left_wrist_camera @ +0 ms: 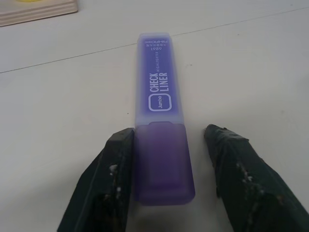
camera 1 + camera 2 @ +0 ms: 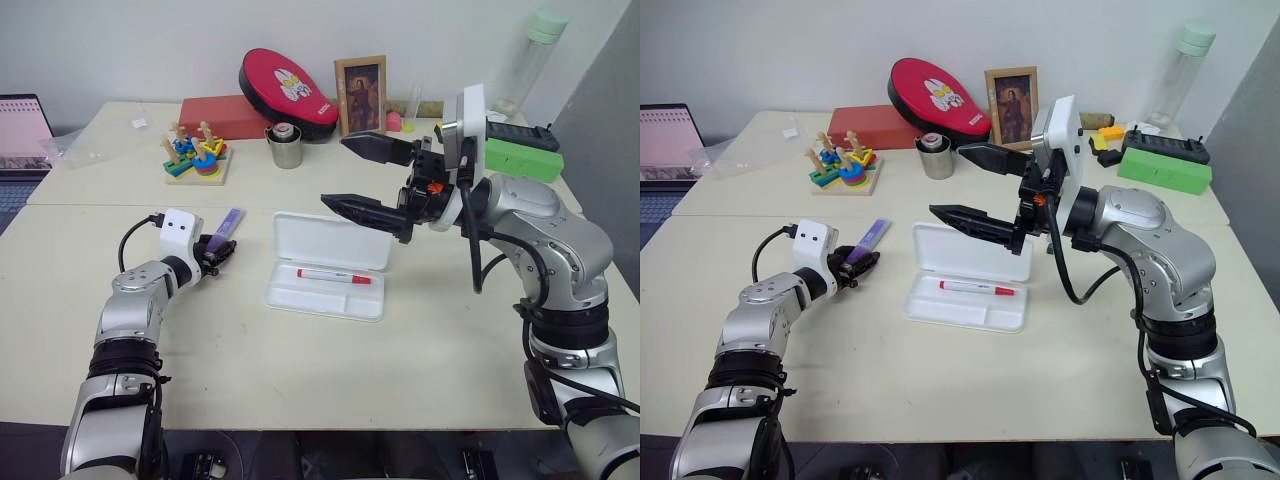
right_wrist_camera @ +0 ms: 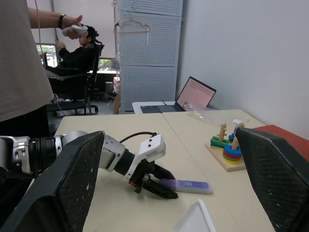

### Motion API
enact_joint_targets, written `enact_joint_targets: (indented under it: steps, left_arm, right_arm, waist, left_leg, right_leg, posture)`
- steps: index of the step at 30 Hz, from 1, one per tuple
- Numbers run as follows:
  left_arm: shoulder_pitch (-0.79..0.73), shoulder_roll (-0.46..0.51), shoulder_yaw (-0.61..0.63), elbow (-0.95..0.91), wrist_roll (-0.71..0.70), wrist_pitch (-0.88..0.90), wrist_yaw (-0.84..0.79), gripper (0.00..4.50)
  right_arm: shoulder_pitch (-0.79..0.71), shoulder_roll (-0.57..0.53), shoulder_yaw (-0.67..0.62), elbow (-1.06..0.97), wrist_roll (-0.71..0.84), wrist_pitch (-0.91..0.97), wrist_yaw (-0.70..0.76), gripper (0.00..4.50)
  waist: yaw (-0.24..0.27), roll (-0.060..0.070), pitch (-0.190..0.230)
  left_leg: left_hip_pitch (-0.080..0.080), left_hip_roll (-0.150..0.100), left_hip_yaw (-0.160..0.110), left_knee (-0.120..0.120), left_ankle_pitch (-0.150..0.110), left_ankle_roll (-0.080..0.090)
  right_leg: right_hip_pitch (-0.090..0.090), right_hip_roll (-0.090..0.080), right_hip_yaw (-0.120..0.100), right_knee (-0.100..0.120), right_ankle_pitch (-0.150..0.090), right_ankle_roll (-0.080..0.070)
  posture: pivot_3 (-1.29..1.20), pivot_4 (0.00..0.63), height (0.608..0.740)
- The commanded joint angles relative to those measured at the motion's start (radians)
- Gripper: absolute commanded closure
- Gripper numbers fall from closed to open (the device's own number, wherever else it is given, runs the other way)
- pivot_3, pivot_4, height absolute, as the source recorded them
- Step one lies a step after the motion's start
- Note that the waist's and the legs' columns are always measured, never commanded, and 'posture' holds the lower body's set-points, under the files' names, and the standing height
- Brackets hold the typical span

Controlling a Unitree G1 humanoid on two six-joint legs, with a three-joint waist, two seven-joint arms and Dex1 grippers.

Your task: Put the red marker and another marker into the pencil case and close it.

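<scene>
Left wrist view: lilac, paler-labelled highlighter (image 1: 161,130)

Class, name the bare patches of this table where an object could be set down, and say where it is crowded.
Free: the near strip before the pencil case, and the stretch between it and the purple highlighter. Crowded: the far edge, around the stacking toy, metal cup and photo frame.

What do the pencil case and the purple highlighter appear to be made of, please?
The pencil case looks like white, slightly translucent moulded plastic with rounded corners and a matte sheen. The purple highlighter seems frosted translucent plastic: its inner body shows faintly through the cap, with white print on it.
</scene>
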Motion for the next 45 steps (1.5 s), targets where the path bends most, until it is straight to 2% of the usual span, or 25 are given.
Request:
enact_joint_targets:
  steps: [1,3,9,13,16,20,23,28,35,45]
  left_arm:
    - [0.001,0.009,0.001,-0.040,0.011,0.002,0.011,2.99]
    - [-0.002,0.008,0.018,-0.057,0.003,0.007,0.032,3.30]
    - [-0.076,-0.013,0.078,-0.217,-0.095,-0.029,0.022,3.30]
    - [-0.105,0.029,-0.002,-0.470,-0.227,0.038,-0.218,3.30]
    - [-0.133,0.067,-0.035,-0.578,-0.322,0.101,-0.363,3.30]
    - [-0.091,0.194,-0.178,-0.672,-0.328,0.138,-0.615,3.30]
    - [-0.056,0.277,-0.313,-0.619,-0.202,0.025,-0.770,3.30]
    - [-0.085,0.302,-0.419,-0.457,-0.071,-0.143,-0.891,3.30]
    - [-0.138,0.268,-0.452,-0.315,0.026,-0.263,-0.927,3.30]
    - [-0.131,0.232,-0.448,-0.292,0.075,-0.260,-0.901,3.30]
  right_arm:
    - [-0.006,-0.011,-0.025,-0.033,0.010,-0.005,-0.003,0.00]
    - [-0.002,-0.019,-0.031,-0.034,0.013,-0.003,0.000,0.00]
    - [0.019,-0.055,-0.065,-0.046,0.040,0.013,0.014,0.00]
    - [0.070,-0.118,-0.099,-0.065,0.068,0.037,0.044,0.00]
    - [0.103,-0.157,-0.118,-0.077,0.070,0.041,0.055,0.00]
    - [0.147,-0.196,-0.138,-0.098,0.072,0.047,0.052,0.00]
    - [0.174,-0.211,-0.149,-0.113,0.071,0.047,0.043,0.00]
    - [0.205,-0.216,-0.161,-0.147,0.078,0.053,0.018,0.00]
    - [0.239,-0.213,-0.172,-0.191,0.090,0.064,-0.023,0.00]
    - [0.247,-0.216,-0.165,-0.198,0.099,0.058,-0.043,0.00]
  waist:
    - [0.000,0.000,0.000]
    - [0.000,0.000,0.000]
    - [0.005,0.000,0.000]
    - [0.012,0.000,0.000]
    - [0.010,0.000,0.000]
    - [-0.005,0.000,0.000]
    - [-0.020,0.001,0.000]
    - [-0.018,0.001,0.000]
    - [-0.014,0.001,0.000]
    - [-0.014,0.001,0.000]
  left_leg:
    - [0.000,0.000,0.000,0.000,0.000,0.000]
    - [0.000,0.000,0.000,0.000,0.000,0.000]
    - [0.000,0.000,0.000,0.000,0.000,0.000]
    - [-0.002,0.000,0.000,0.000,0.000,0.000]
    - [-0.002,-0.001,0.000,-0.001,0.000,0.000]
    - [-0.001,0.000,0.000,-0.001,0.000,0.000]
    - [0.000,0.000,0.001,-0.001,0.000,0.000]
    - [0.000,0.000,0.001,-0.001,0.000,0.000]
    - [-0.002,0.000,0.001,-0.001,0.000,0.000]
    - [-0.002,0.000,0.001,-0.001,0.000,0.000]
  right_leg:
    - [0.000,0.000,0.000,0.000,0.000,0.000]
    - [0.000,0.000,0.000,0.000,0.000,0.000]
    - [0.000,0.000,0.000,0.000,0.000,0.000]
    - [0.000,0.000,-0.001,-0.002,0.000,0.000]
    - [0.000,-0.001,0.000,-0.003,0.000,0.000]
    - [0.000,0.000,0.000,-0.002,0.000,0.000]
    - [0.000,0.000,0.001,-0.002,0.000,0.000]
    - [-0.001,0.001,0.001,-0.002,0.000,0.000]
    - [-0.001,0.000,0.001,-0.003,-0.001,-0.001]
    - [-0.001,0.001,0.001,-0.002,-0.001,-0.001]
  posture:
    - [0.00,0.150,0.740]
    - [0.00,0.150,0.740]
    - [0.00,0.150,0.740]
    - [0.00,0.150,0.740]
    - [0.00,0.150,0.740]
    - [0.00,0.150,0.740]
    - [0.00,0.150,0.740]
    - [0.00,0.150,0.740]
    - [0.00,0.150,0.740]
    - [0.00,0.150,0.740]
